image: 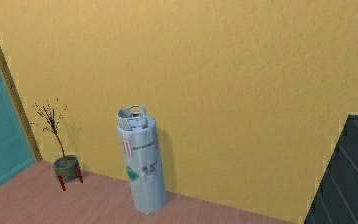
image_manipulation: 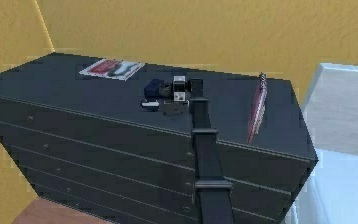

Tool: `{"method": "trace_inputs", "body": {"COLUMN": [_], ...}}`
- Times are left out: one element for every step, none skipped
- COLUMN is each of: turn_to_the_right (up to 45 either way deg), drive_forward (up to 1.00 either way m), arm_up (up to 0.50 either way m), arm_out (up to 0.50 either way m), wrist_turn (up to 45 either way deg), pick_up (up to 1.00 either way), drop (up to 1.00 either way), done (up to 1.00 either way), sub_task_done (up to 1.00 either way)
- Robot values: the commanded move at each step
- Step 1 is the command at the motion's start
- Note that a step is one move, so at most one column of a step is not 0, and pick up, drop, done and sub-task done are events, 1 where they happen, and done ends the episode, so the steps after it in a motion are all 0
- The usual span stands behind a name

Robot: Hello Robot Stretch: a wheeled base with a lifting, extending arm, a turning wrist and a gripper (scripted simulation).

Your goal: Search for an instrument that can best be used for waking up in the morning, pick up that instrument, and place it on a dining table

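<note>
Dark dresser (image_manipulation: 87,125) top: our gripper (image_manipulation: 155,93) ends at a small dark blob (image_manipulation: 149,101) lying there; we cannot tell if that is the clock, nor whether anything is held. A magazine (image_manipulation: 112,68) lies near, a reddish slab (image_manipulation: 257,105) beside the arm (image_manipulation: 205,150).

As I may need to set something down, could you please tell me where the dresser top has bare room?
Bare: the dresser top toward the arm side view's left, in front of the flat magazine; also the strip between the arm and the thin red item standing at the right. Crowded: the middle, around the jaws.
</note>
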Motion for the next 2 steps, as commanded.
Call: {"method": "trace_inputs", "body": {"turn_to_the_right": [0.0,0.0], "drive_forward": [0.0,0.0], "arm_up": [0.1,0.02], "arm_out": [0.0,0.0], "wrist_turn": [0.0,0.0], "pick_up": [0.0,0.0], "drop": [0.0,0.0], "done": [0.0,0.0], "sub_task_done": [0.0,0.0]}}
